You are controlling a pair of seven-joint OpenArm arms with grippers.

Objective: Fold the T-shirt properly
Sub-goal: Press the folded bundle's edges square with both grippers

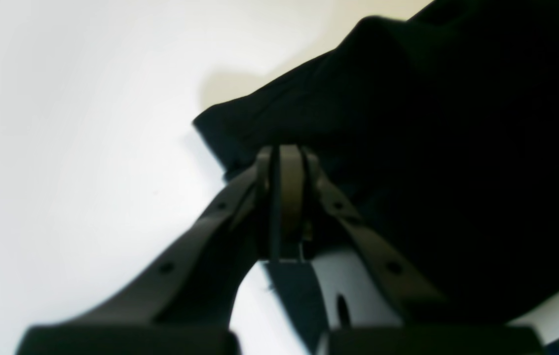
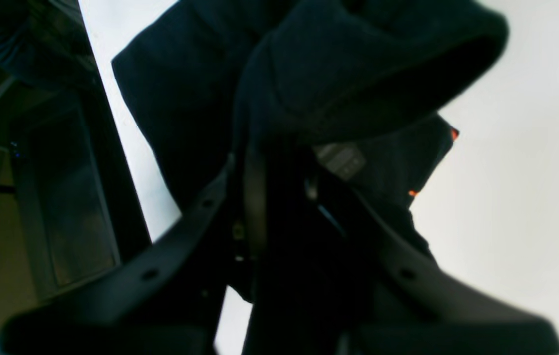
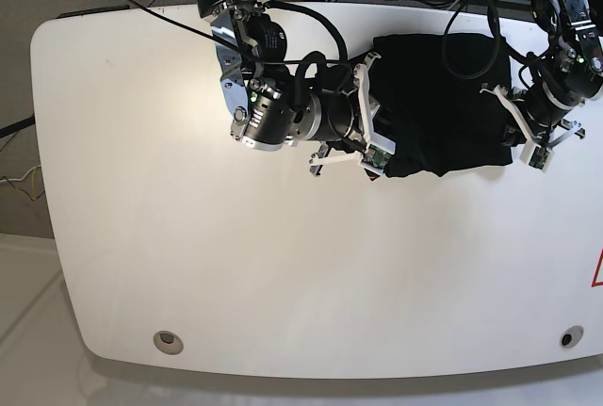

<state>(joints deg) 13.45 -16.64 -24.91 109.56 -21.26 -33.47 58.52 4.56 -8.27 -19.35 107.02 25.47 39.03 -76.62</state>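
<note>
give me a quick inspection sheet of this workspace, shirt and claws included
surface: white table, rounded corners, a small round fitting near the front edge
job's things: black shirt bunched at the far side of the table, not yet a neat fold
clutter: nothing seen
grippers: left claw shut but empty above a shirt edge; right claw buried in shirt cloth, closed on a fold
cables: black cables run along both arms and off the far edge
surroundings: grey floor beyond the table; red mark at the table's right edge

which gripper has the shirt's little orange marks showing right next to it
The right gripper: orange specks show on the T-shirt beside it. The left gripper shows only plain black cloth.
</note>
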